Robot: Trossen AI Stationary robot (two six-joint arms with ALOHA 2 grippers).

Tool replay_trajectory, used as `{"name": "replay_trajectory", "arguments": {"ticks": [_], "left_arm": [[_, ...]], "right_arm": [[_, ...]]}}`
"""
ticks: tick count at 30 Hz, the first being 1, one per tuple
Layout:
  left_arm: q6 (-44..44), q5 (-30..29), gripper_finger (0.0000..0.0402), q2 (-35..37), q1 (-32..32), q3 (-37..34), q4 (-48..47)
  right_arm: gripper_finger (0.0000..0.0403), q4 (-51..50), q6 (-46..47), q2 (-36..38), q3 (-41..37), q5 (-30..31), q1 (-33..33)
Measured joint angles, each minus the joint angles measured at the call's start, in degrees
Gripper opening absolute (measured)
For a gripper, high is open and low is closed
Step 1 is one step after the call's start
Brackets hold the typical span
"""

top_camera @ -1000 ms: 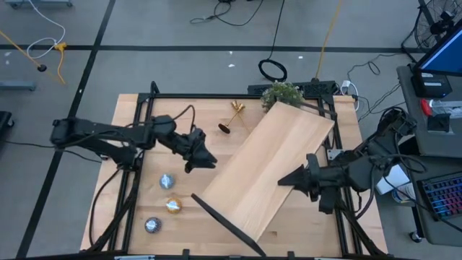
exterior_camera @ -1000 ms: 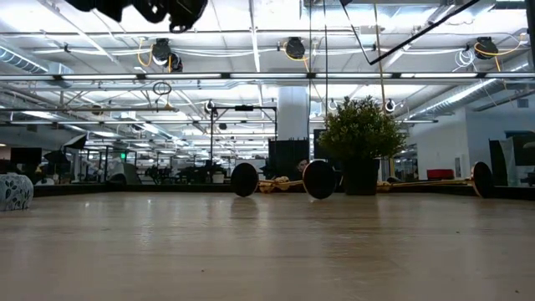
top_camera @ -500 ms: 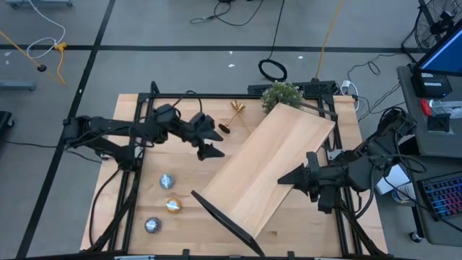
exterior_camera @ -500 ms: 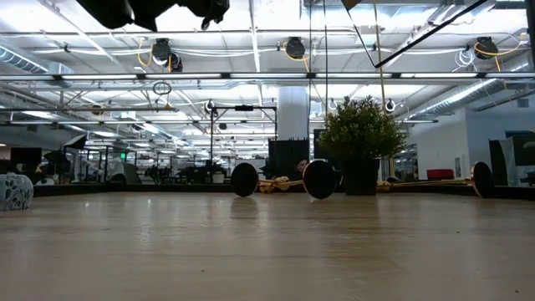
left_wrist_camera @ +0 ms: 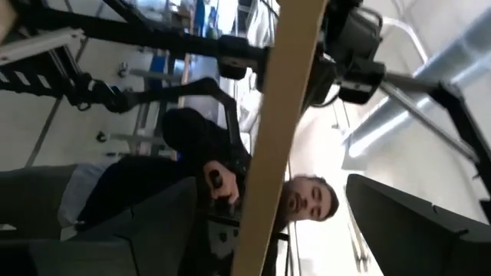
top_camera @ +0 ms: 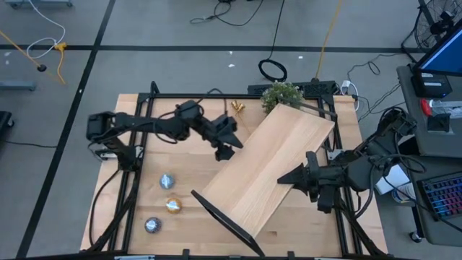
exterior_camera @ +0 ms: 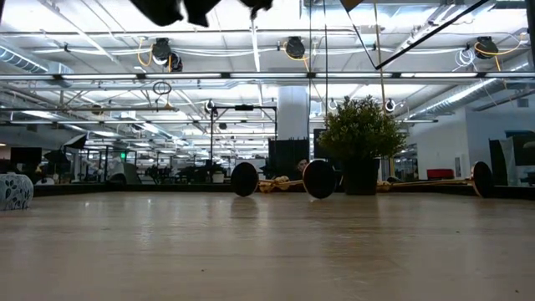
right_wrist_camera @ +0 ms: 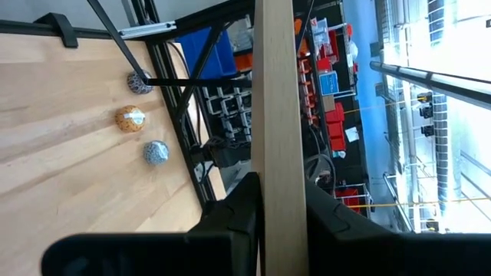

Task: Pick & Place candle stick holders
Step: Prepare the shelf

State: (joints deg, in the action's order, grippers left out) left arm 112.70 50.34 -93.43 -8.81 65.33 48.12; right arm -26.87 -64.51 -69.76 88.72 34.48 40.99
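High view, biggest thing first: the wooden table (top_camera: 144,155) fills the black frame, and a long pale wooden board (top_camera: 271,170) lies slantwise across its right half, one corner up by the potted plant (top_camera: 280,94) at the far edge. The right gripper (top_camera: 289,178) sits over the board's right edge. Its wrist view shows the board's thin edge (right_wrist_camera: 278,138) running between its two fingers, which press it from both sides, so it is clamped on the board.

The left arm reaches from the left side, and the left gripper (top_camera: 229,139) hangs above the table just beside the board's upper left edge. Its fingers appear spread, though that is hard to judge from above.

Only a gold bit of one candle stick holder (top_camera: 237,107) shows here, just beyond the left gripper toward the far edge, left of the plant. In the low view the holders (exterior_camera: 280,181) lie toppled on their sides near the plant pot, dark round bases facing the camera. The third holder (exterior_camera: 435,181) lies apart to the right, its stem running across the view.

The left gripper is far the nearer. The board lies just past its tips, with its long axis seemingly slanting toward the far-right corner. A grasp on the board's edge looks likeliest.

Three small ball-like tealight holders (top_camera: 167,181) sit near the front left.
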Motion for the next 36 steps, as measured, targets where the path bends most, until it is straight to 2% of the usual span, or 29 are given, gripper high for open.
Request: {"name": "replay_trajectory", "arguments": {"ticks": [6, 13, 17, 27, 32, 36], "left_arm": [[-0.06, 4.91, 0.0331, -5.17, 0.81, 8.50, 0.05], [-0.26, 5.15, 0.0276, -5.72, 1.51, 9.10, -1.44], [-0.09, 5.21, 0.0223, -5.72, 2.34, 9.10, -1.70], [-4.08, 2.12, 0.0052, -5.60, 3.66, 9.10, -0.53], [-7.07, -0.74, 0.0049, -5.57, 3.83, 9.13, -0.39], [-10.16, -3.56, 0.0049, -5.57, 5.29, 9.13, -0.48]], "right_arm": [[0.0040, -0.17, 0.22, 0.00, -0.02, 0.02, 0.00], [0.0040, -0.52, 0.37, 0.00, -0.02, 0.24, 0.00], [0.0040, -0.87, 0.46, 0.00, -0.04, 0.28, 0.00], [0.0040, -0.37, 0.35, 0.07, -0.04, 2.56, 0.00], [0.0040, -0.03, 0.31, 0.15, -0.02, 2.70, 0.04], [0.0087, 2.13, 2.65, 0.10, -0.02, 3.06, 0.07]]}}
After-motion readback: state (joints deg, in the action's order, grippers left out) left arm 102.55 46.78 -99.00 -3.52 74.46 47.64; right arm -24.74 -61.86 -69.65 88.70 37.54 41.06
